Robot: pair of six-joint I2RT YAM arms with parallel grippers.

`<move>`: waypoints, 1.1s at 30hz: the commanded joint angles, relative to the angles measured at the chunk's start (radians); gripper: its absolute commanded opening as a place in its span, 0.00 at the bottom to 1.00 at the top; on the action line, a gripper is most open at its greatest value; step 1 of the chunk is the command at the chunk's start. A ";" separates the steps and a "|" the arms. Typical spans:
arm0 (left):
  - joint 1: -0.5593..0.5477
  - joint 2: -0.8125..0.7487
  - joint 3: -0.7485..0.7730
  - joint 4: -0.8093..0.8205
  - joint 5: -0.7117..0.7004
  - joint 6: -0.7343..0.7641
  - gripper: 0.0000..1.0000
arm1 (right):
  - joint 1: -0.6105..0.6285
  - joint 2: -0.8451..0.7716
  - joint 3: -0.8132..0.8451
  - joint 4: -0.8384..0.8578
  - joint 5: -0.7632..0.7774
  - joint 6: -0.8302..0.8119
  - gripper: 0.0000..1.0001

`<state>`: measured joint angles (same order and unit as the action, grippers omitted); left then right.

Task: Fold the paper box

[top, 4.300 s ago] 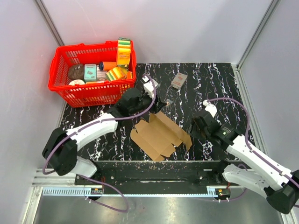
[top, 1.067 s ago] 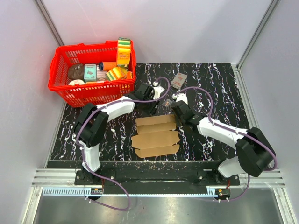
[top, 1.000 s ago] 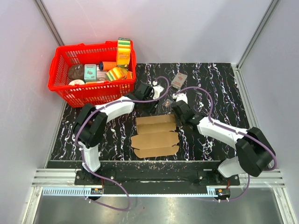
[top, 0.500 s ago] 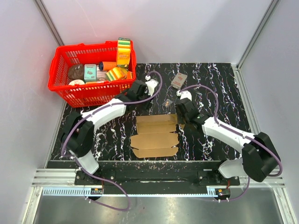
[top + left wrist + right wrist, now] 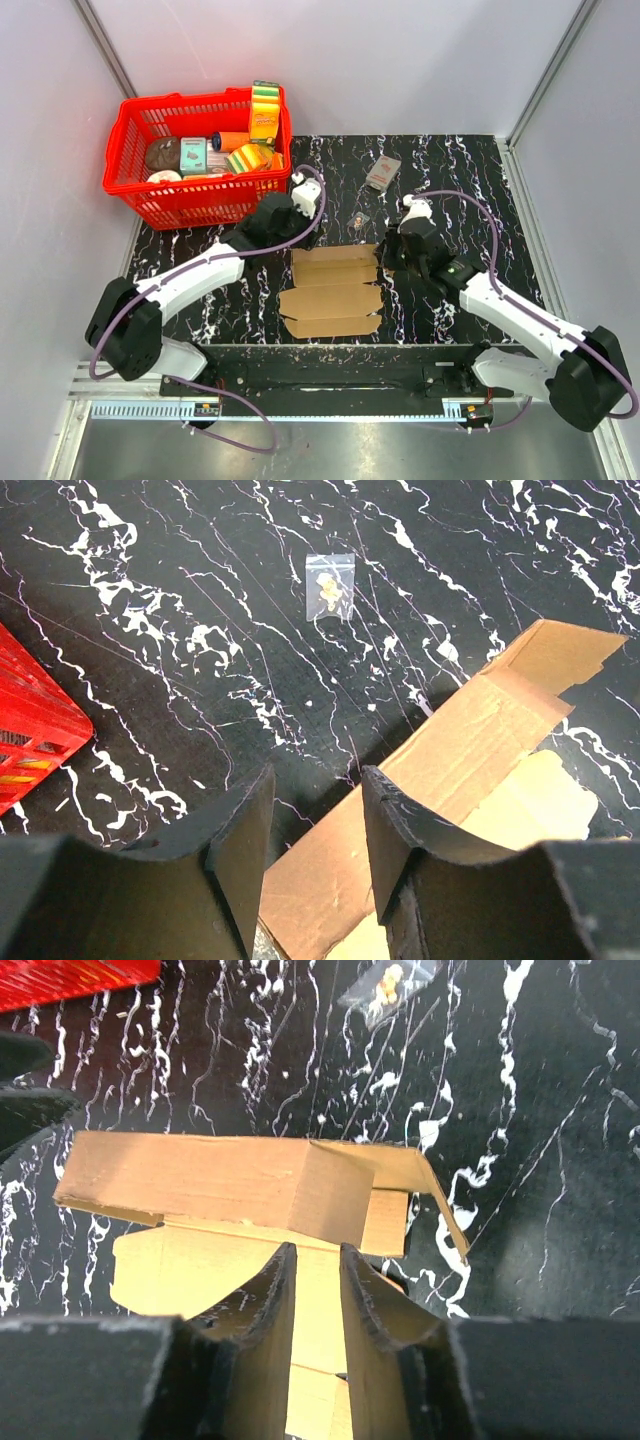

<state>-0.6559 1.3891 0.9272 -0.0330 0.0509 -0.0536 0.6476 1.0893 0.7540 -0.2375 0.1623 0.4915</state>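
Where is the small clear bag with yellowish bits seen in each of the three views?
Top external: clear bag at centre, just beyond the paper box.
Left wrist: clear bag upper middle, beyond the paper box.
Right wrist: clear bag at the top edge, right of centre.
Shared landmark: the paper box.

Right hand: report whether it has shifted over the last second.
Yes. Seen from above, the right hand has drawn rightward: its wrist sat directly below the small printed packet, and now sits to that packet's right.
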 commanded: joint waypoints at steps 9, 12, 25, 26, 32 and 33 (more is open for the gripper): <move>-0.008 0.067 -0.017 0.114 0.004 0.000 0.42 | -0.012 0.130 -0.024 0.099 0.058 0.125 0.19; -0.016 0.071 -0.031 0.125 0.003 0.000 0.41 | -0.016 0.127 -0.022 0.102 0.081 0.116 0.18; -0.053 0.002 -0.120 0.145 -0.019 -0.028 0.40 | -0.032 0.136 -0.001 0.092 0.095 0.084 0.19; -0.054 -0.001 -0.126 0.145 -0.020 -0.028 0.40 | -0.034 0.139 0.002 0.093 0.092 0.085 0.19; -0.073 -0.018 -0.168 0.153 -0.033 -0.038 0.40 | -0.037 0.149 0.011 0.099 0.074 0.081 0.19; -0.074 -0.021 -0.171 0.156 -0.034 -0.041 0.40 | -0.037 0.147 0.011 0.098 0.072 0.081 0.19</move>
<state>-0.7189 1.4136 0.7792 0.0689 0.0402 -0.0757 0.6186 1.2350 0.7166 -0.1757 0.2237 0.5838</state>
